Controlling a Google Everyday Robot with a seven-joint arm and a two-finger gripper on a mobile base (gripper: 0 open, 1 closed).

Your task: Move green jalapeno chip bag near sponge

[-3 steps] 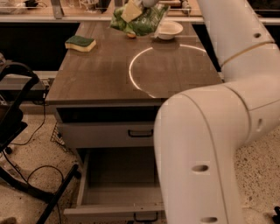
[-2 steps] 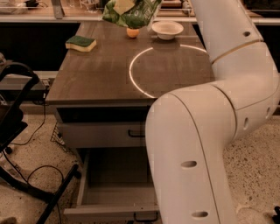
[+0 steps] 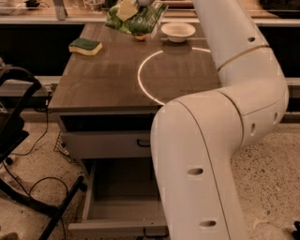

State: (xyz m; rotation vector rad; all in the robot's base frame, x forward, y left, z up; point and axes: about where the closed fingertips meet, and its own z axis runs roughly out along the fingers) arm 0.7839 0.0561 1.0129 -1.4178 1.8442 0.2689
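While gripped by tool [image 3: 141, 2], green jalapeno chip bag [image 3: 137, 21] hangs beneath.

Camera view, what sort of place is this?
Likely a kitchen: wooden counter with drawers, small white bowl, green-topped yellow sponge. Gripper at top edge, at the crinkled green chip bag.

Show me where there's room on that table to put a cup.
Free: the front and middle, from the sponge to the white ring. Crowded: the back edge, where the gripper holds the chip bag in its jaws above an orange, beside a bowl. The arm hides the right.
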